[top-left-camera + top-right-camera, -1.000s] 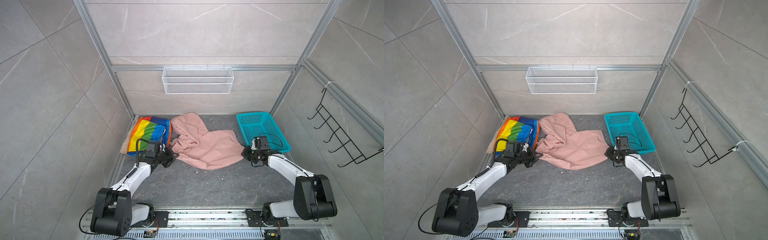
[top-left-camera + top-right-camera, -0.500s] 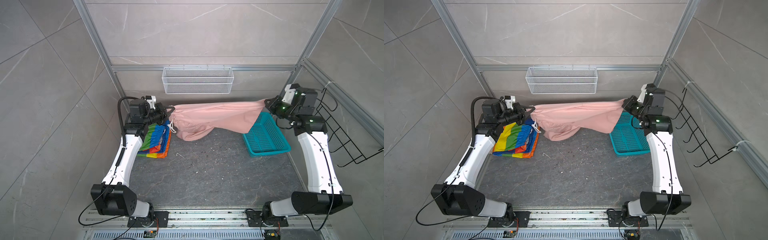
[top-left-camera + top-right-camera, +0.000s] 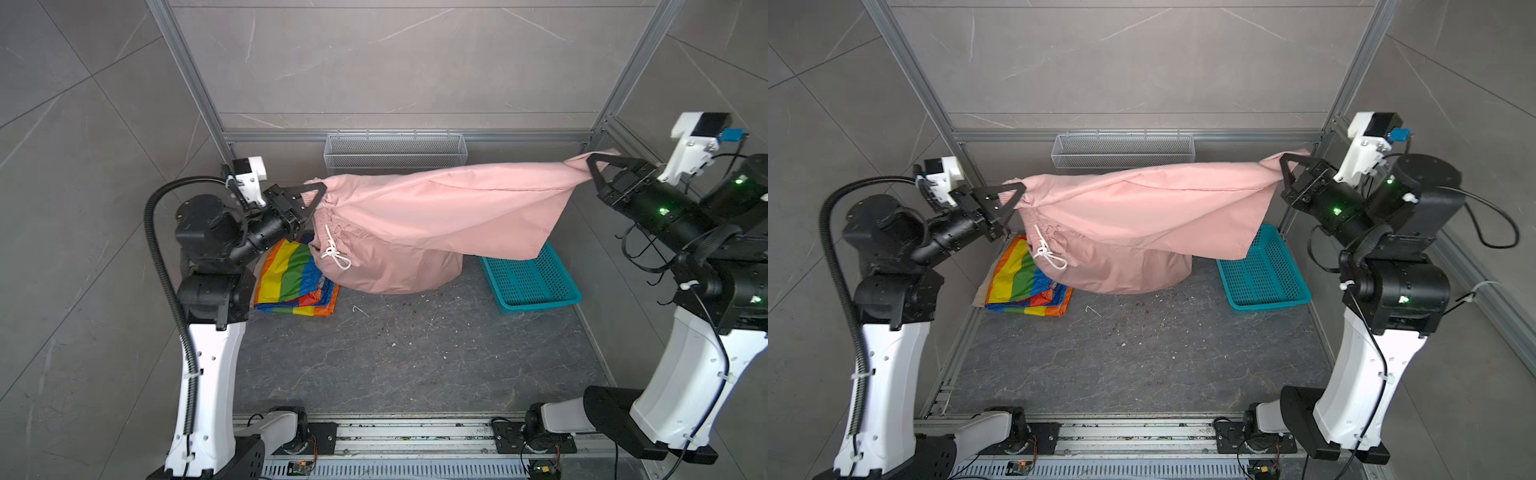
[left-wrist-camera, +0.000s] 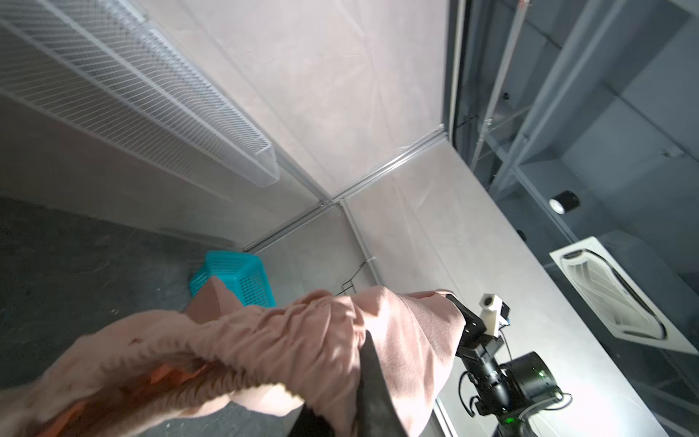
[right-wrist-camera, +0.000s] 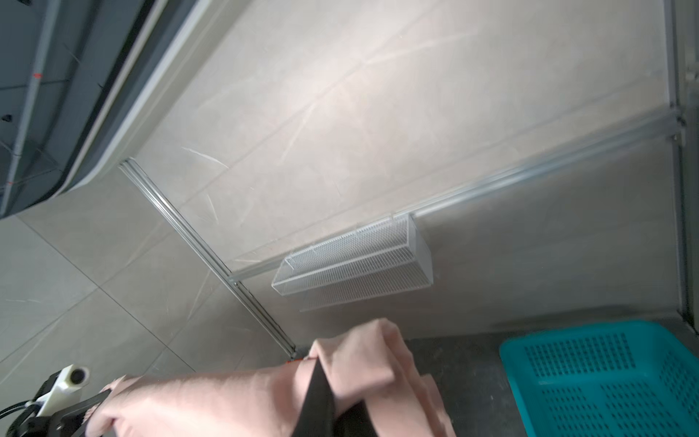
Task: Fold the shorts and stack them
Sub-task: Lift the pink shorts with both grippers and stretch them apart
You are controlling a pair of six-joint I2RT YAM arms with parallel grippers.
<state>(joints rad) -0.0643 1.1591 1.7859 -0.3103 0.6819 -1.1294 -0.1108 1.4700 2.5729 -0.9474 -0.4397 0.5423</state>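
Both my jaws are clamped on the pink shorts [image 3: 436, 208], hung above the floor. Their long axis runs left to right, gathered waist at my left gripper [image 3: 321, 190], far end at my right gripper [image 3: 591, 161]. A top view shows beige cloth [image 3: 979, 297] under the striped shorts [image 3: 1021, 278]; my wrist views miss it. The basket [image 3: 536, 286] is partly hidden.

Three shorts [image 3: 1142, 208] — pink [image 3: 436, 199], rainbow [image 3: 291, 276], beige [image 3: 980, 296] — one teal basket [image 3: 540, 301], one wire rack [image 3: 395, 149]

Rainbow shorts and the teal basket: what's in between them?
Bare dark floor, under the hanging pink shorts, fills the stretch between the rainbow shorts and the teal basket, as both top views show.
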